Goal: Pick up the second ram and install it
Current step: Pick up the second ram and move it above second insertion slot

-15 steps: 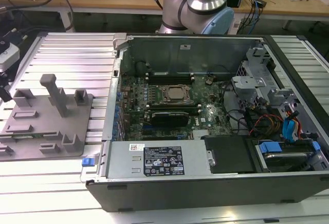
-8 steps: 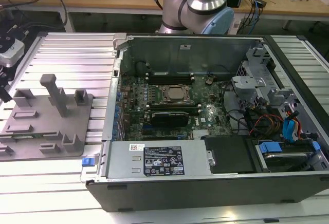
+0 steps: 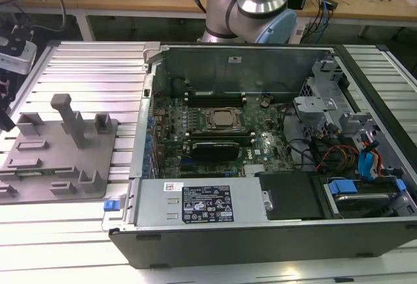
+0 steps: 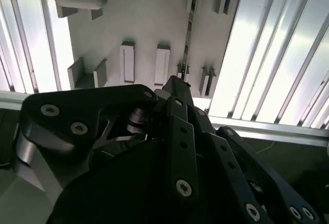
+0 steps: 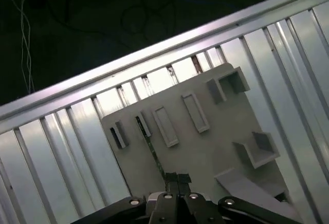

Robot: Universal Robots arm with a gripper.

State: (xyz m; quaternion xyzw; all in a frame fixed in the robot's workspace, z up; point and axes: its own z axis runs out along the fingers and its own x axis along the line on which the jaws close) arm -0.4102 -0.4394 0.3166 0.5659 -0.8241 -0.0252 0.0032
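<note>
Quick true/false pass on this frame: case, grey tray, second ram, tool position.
1. The computer case lies open with the motherboard exposed. True.
2. The grey tray sits inside the case. False: it rests on the ribbed metal table, off the case's side at the exterior view's left.
3. The second ram stands on edge in a slot of the tray. True: both wrist views show it as a thin green strip there.
4. The tool hangs over the motherboard. False: in the first wrist view it is above the tray, in line with the second ram.
</note>
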